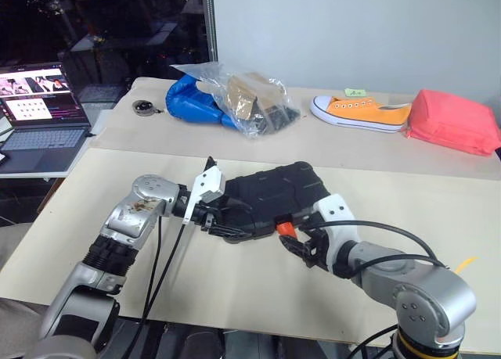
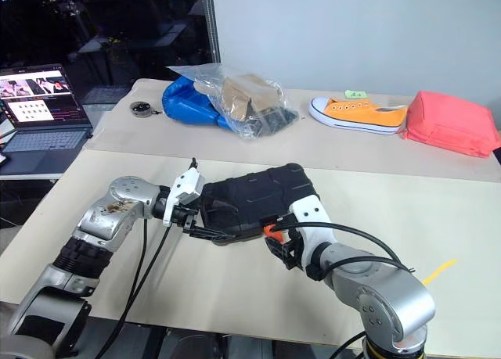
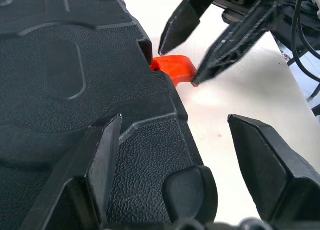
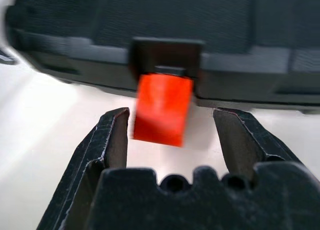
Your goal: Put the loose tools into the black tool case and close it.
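Note:
The black tool case [image 1: 270, 191] lies shut on the near table, ribbed lid up, with its orange latch [image 4: 162, 109] sticking out of the front edge. My right gripper [image 4: 170, 140] is open, and the latch [image 1: 286, 228] stands between its fingers, unclamped. My left gripper [image 3: 185, 160] is open at the case's front left corner [image 1: 227, 227]. One of its fingers [image 3: 100, 160] rests over the lid and the other hangs off the edge above the table. The loose tools are out of view.
On the far table lie a blue boxing glove, a clear plastic bag of brown and dark things, an orange shoe [image 1: 360, 110], a pink-red bundle [image 1: 454, 120] and a small dark round object [image 1: 143, 106]. An open laptop [image 1: 39, 109] sits to the left. A yellow mark [image 1: 466, 263] is at the near table's right.

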You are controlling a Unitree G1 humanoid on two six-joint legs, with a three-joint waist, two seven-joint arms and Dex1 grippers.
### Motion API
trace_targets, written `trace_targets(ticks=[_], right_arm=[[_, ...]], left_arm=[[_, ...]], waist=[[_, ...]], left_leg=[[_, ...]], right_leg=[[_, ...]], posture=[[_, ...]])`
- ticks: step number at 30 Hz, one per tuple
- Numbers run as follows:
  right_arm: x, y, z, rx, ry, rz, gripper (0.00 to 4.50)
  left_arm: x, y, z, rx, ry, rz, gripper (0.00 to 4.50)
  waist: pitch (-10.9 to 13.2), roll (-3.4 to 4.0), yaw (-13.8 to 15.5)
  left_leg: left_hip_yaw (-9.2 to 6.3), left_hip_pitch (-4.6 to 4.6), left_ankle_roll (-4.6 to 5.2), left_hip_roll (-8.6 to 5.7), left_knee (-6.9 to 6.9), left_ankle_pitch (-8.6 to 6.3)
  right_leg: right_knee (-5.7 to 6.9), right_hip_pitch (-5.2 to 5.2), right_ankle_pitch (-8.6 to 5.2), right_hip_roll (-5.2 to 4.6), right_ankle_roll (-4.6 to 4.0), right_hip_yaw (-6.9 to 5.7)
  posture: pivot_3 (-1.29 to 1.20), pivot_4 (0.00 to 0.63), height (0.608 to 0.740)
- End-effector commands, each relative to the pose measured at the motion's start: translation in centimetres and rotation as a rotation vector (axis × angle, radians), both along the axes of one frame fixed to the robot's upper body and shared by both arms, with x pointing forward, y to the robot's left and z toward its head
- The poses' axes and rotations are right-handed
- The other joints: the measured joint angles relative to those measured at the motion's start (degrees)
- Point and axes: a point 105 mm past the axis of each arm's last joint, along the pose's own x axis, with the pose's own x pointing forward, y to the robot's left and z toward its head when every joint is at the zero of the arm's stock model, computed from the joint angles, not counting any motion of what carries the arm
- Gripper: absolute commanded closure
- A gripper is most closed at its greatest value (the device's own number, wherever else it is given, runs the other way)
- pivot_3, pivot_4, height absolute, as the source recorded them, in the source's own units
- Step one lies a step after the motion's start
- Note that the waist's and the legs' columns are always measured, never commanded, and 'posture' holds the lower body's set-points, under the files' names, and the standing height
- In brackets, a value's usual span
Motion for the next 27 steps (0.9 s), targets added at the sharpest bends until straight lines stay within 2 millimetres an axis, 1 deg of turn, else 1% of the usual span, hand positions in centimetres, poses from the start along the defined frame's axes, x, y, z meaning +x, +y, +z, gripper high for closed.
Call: trace_targets(ticks=[1, 2, 3, 4, 8, 15, 18, 22, 27], right_arm=[[0.2, 0.1, 0.5, -0.011, -0.022, 0.001, 2.14], [0.2, 0.3, 0.4, -0.015, -0.017, 0.011, 2.4], [0.1, 0.4, 0.3, -0.02, -0.013, 0.023, 2.75], [0.1, 0.5, 0.3, -0.022, -0.009, 0.034, 2.88], [-0.3, 1.0, 0.2, 0.003, 0.003, 0.065, 2.88], [-0.1, 0.8, -0.1, -0.028, 0.01, 0.044, 2.88], [-0.1, 1.0, -0.2, -0.03, 0.008, 0.04, 2.88], [0.0, 1.4, 0.2, -0.001, -0.011, 0.016, 2.88], [0.2, 2.1, 1.3, 0.101, -0.053, -0.038, 2.88]], left_arm=[[0.0, -0.1, 0.2, -0.006, -0.025, -0.001, 0.87], [0.0, -0.1, 0.2, -0.009, -0.025, 0.001, 0.87], [0.0, -0.1, 0.2, -0.011, -0.025, 0.003, 0.87], [0.0, -0.1, 0.2, -0.012, -0.025, 0.005, 0.87], [0.0, -0.1, 0.1, -0.014, -0.024, 0.01, 0.87], [0.0, -0.1, 0.0, -0.014, -0.024, 0.019, 0.87], [0.0, -0.2, -0.1, -0.016, -0.022, 0.022, 0.87], [-0.1, -0.4, -0.3, -0.02, -0.013, 0.027, 0.87], [-0.2, -0.4, -0.8, -0.011, 0.014, 0.026, 0.87]], waist=[[0.0, 0.0, -0.1], [0.0, 0.0, -0.1], [0.0, 0.0, -0.1], [0.0, 0.0, -0.1], [0.0, 0.0, -0.3], [0.0, 0.0, -0.6], [0.0, 0.01, -0.6], [0.0, 0.01, -0.7], [0.0, 0.01, -1.2]], left_leg=[[-0.01, 0.0, 0.0, 0.0, 0.01, 0.0], [-0.01, 0.0, 0.0, 0.01, 0.01, 0.0], [-0.02, 0.0, 0.0, 0.01, 0.02, 0.0], [-0.02, 0.0, 0.0, 0.01, 0.02, 0.0], [-0.03, 0.0, 0.0, 0.02, 0.04, 0.0], [-0.08, -0.04, 0.0, 0.03, 0.03, 0.0], [-0.08, -0.03, 0.0, 0.03, 0.03, 0.0], [-0.1, -0.03, 0.0, 0.04, 0.03, 0.0], [-0.16, 0.04, 0.0, 0.11, 0.03, 0.0]], right_leg=[[0.01, 0.0, 0.0, 0.01, 0.0, 0.0], [0.02, 0.0, 0.0, 0.01, 0.0, 0.0], [0.03, 0.0, 0.0, 0.02, 0.0, 0.0], [0.03, 0.0, 0.0, 0.02, 0.0, 0.0], [0.02, 0.01, 0.0, 0.02, 0.0, 0.03], [0.0, 0.01, -0.01, 0.05, 0.0, 0.03], [0.01, 0.01, -0.01, 0.05, 0.0, 0.04], [0.02, 0.02, -0.01, 0.07, 0.01, 0.03], [0.1, 0.0, 0.0, 0.22, -0.01, 0.13]], posture=[[0.0, 0.15, 0.74], [0.0, 0.15, 0.74], [0.0, 0.15, 0.74], [0.0, 0.15, 0.74], [0.0, 0.15, 0.74], [0.0, 0.15, 0.74], [0.0, 0.15, 0.74], [0.0, 0.15, 0.74], [0.0, 0.15, 0.74]])
